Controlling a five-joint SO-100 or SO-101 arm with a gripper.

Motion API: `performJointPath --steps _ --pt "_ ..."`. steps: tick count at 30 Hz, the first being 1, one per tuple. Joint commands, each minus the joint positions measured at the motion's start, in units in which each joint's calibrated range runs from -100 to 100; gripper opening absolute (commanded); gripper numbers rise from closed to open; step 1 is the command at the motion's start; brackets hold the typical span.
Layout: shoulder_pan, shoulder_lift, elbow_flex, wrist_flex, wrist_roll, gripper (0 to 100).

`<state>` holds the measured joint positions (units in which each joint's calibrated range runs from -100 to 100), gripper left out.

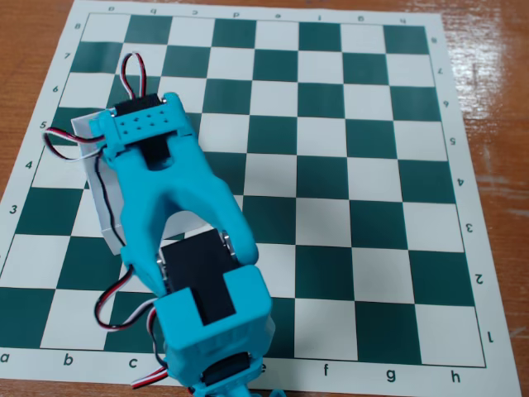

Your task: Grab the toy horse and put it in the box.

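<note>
My blue arm (178,215) reaches from the bottom edge of the fixed view up over the left part of the chessboard. Its wrist block (149,124) hangs right above the white box (101,207). Only the box's left wall, both left corners and part of its near side show beside the arm. The gripper fingers point down under the wrist and are hidden, so I cannot tell whether they are open or shut. The toy horse is not visible anywhere; the arm covers the inside of the box.
A green and white chessboard mat (331,165) lies on a brown wooden table (492,107). Red, black and white servo wires (136,78) loop out above and to the left of the wrist.
</note>
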<state>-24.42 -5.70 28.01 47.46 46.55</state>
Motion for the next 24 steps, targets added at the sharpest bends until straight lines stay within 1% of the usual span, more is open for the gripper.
performJointPath --steps 1,4,6,9,10,12,20,24 --pt "-1.15 -3.32 -6.76 6.94 -0.67 30" --pt "-1.44 -7.13 -10.22 13.59 -1.59 30" --pt "-1.44 -9.87 -11.86 18.74 -1.74 26" --pt "-0.94 -14.83 -12.95 25.96 -2.38 2" --pt "-0.51 -16.42 -12.95 27.79 -2.72 0" --pt "0.64 -20.05 -11.40 30.86 -2.77 0" --pt "6.56 -45.36 9.63 31.11 -2.77 0" --pt "11.14 -56.51 18.37 31.44 -2.62 0"
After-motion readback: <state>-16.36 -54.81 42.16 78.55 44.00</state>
